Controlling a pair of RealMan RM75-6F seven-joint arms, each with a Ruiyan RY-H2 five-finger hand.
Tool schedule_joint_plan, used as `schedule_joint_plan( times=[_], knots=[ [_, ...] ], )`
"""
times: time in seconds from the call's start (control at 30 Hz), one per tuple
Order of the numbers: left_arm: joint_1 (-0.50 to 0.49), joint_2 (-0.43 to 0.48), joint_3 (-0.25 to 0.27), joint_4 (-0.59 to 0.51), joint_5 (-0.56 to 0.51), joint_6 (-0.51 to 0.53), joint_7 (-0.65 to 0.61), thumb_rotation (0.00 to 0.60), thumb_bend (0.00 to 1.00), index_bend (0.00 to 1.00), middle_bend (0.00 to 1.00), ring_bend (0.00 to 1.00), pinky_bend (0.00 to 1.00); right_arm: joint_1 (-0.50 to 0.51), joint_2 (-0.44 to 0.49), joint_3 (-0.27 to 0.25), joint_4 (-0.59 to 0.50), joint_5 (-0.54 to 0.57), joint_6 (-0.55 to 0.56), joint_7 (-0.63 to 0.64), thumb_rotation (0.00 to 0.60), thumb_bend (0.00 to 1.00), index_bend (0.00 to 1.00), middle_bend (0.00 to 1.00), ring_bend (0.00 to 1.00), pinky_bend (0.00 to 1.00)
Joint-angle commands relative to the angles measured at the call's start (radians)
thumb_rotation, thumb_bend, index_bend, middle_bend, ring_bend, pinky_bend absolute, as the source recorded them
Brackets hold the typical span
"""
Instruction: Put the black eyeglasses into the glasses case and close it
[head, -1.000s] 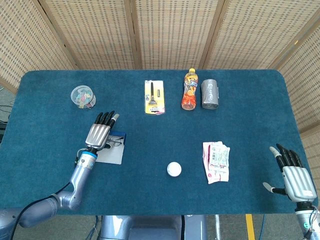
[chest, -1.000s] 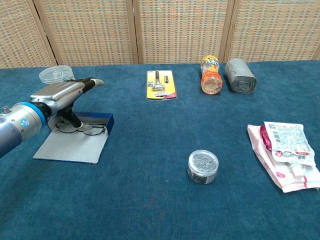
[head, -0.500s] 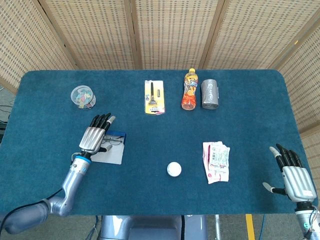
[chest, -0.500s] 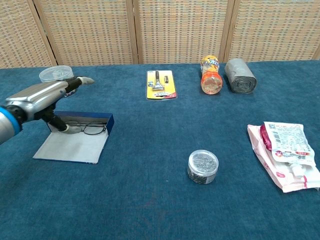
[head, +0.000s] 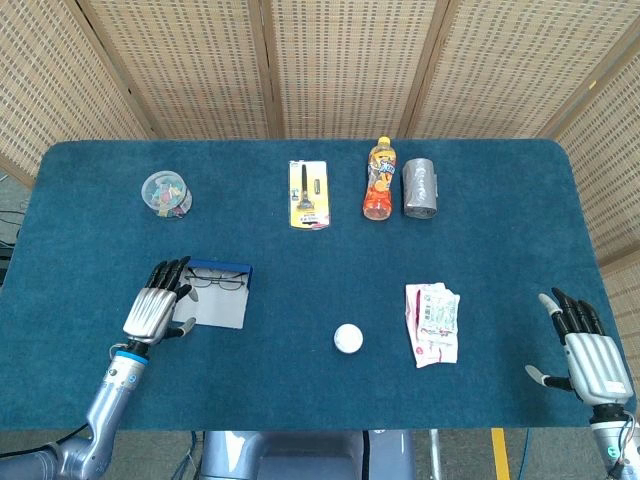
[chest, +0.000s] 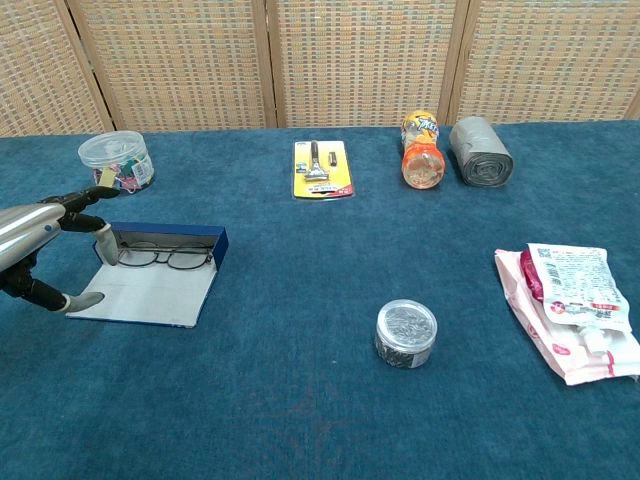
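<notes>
The black eyeglasses (head: 217, 280) (chest: 160, 258) lie inside the blue glasses case (head: 222, 297) (chest: 150, 292), against its far wall. The case stands open with its grey lid flat on the cloth toward me. My left hand (head: 158, 303) (chest: 38, 252) hovers just left of the case with its fingers spread, holding nothing; its thumb tip is near the lid's left edge. My right hand (head: 582, 345) hovers open at the table's front right corner, far from the case, and shows only in the head view.
A clear jar of clips (head: 166, 194) (chest: 116, 160) stands behind the case. A razor pack (head: 309, 194), orange bottle (head: 379, 180) and grey roll (head: 420, 187) line the back. A small round tin (head: 348, 338) (chest: 406, 333) and white pouches (head: 432, 324) lie at front centre-right.
My left hand has pulled back from over the case toward the front left, leaving the eyeglasses uncovered in the case. The right hand has not moved.
</notes>
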Motion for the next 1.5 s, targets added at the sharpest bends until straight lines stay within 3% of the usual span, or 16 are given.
schedule_joint_plan(
  times=[0.03,0.5,1.5],
  knots=[
    [0.008,-0.036,0.011,0.056,0.021,0.000,-0.032,0.600,0.28,0.46,0.00,0.00,0.00,0.000,0.000,0.000,0.000,0.000,-0.001,0.001,0.600,0.00,0.00,0.00,0.00,0.00],
    [0.031,-0.095,0.030,0.144,0.066,0.009,-0.092,0.600,0.27,0.46,0.00,0.00,0.00,0.002,0.004,-0.001,-0.001,-0.001,-0.006,0.011,0.600,0.00,0.00,0.00,0.00,0.00],
    [0.033,-0.179,0.002,0.300,0.080,-0.014,-0.133,0.600,0.27,0.46,0.00,0.00,0.00,0.001,0.004,-0.002,-0.001,-0.001,-0.005,0.012,0.600,0.00,0.00,0.00,0.00,0.00]
  ],
)
